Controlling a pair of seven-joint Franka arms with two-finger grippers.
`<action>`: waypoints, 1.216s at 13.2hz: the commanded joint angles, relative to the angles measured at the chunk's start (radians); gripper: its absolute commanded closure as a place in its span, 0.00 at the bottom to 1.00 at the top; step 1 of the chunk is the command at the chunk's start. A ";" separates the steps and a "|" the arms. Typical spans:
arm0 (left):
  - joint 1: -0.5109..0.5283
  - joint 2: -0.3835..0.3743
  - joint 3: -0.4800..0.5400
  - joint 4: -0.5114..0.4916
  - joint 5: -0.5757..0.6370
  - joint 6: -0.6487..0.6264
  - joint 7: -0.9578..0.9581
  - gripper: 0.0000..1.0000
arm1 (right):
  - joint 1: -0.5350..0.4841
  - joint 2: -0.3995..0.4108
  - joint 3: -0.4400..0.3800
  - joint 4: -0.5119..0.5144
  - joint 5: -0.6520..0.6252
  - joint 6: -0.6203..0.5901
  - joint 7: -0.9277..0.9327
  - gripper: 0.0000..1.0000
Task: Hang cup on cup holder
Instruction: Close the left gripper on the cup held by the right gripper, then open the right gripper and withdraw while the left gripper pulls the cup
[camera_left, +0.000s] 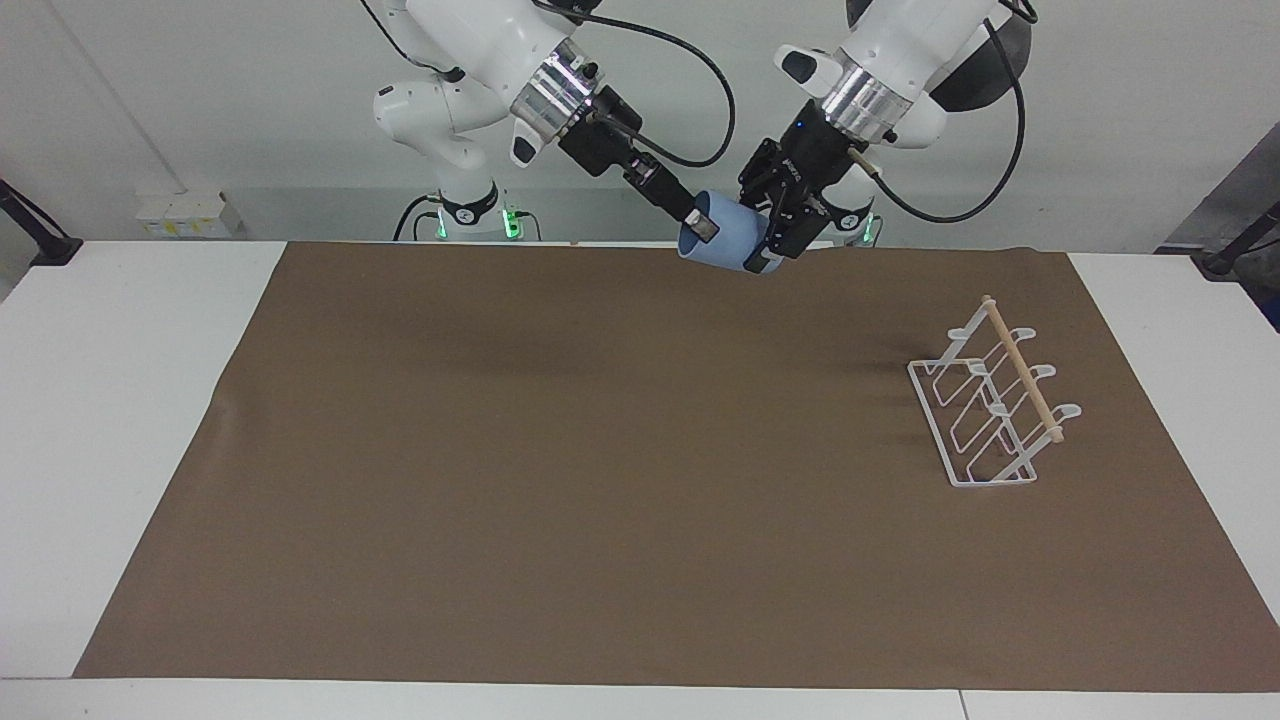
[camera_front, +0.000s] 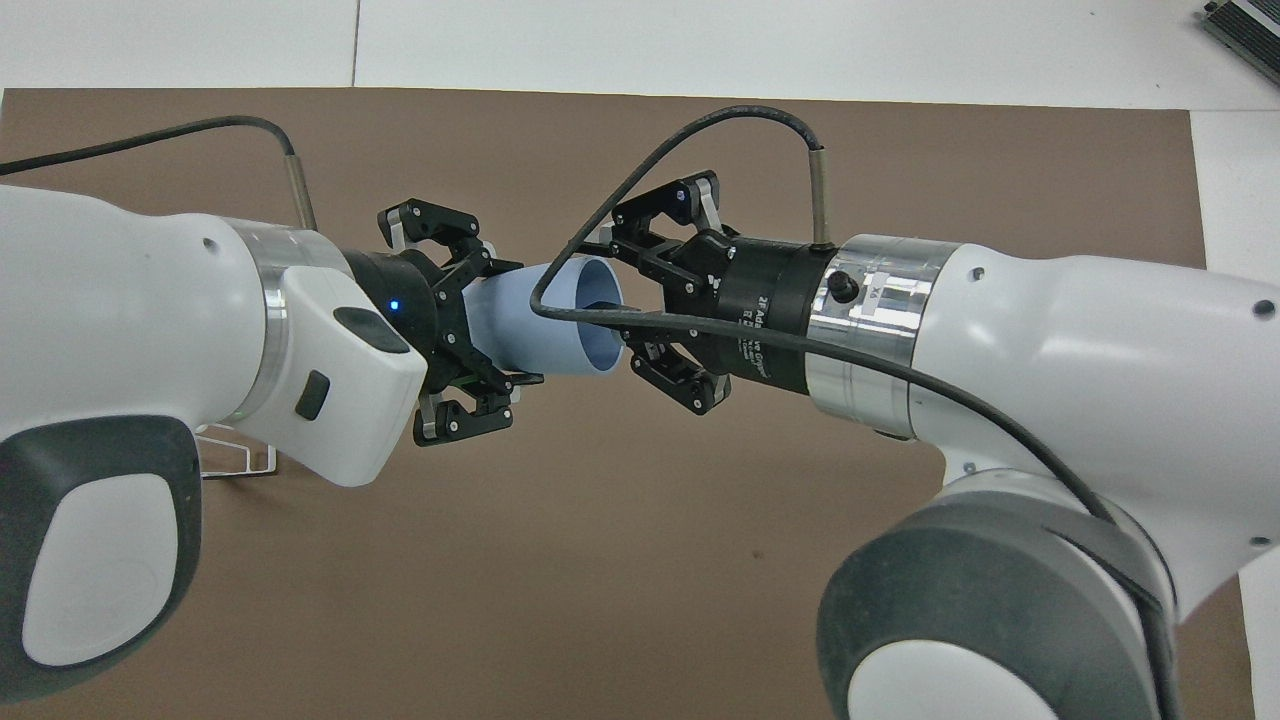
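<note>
The light-blue cup (camera_left: 728, 240) hangs on its side in the air between my two grippers, over the middle of the mat. My left gripper (camera_left: 758, 240) is shut on the cup's narrow base end; the overhead view shows it (camera_front: 522, 322) with a finger on each side of the cup (camera_front: 540, 320). My right gripper (camera_left: 703, 232) is at the cup's open rim, one finger inside and one outside, spread apart (camera_front: 605, 290). The white wire cup holder (camera_left: 990, 410) with its wooden rod (camera_left: 1020, 365) stands on the mat toward the left arm's end.
A brown mat (camera_left: 560, 470) covers most of the white table (camera_left: 120, 400). In the overhead view my left arm hides the cup holder, except for one wire corner (camera_front: 240, 455). A dark object (camera_front: 1240, 30) lies at the table's farthest corner, toward the right arm's end.
</note>
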 joint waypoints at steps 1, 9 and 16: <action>0.004 -0.021 0.002 -0.017 0.081 0.006 -0.010 1.00 | -0.009 -0.005 0.005 -0.004 0.028 0.007 0.008 0.52; 0.027 -0.042 0.004 -0.037 0.541 -0.170 -0.013 1.00 | -0.022 -0.004 0.004 -0.004 0.022 0.000 -0.206 0.52; 0.045 -0.070 0.004 -0.202 0.891 -0.221 -0.014 1.00 | -0.115 -0.005 -0.001 -0.006 -0.172 -0.146 -0.809 0.51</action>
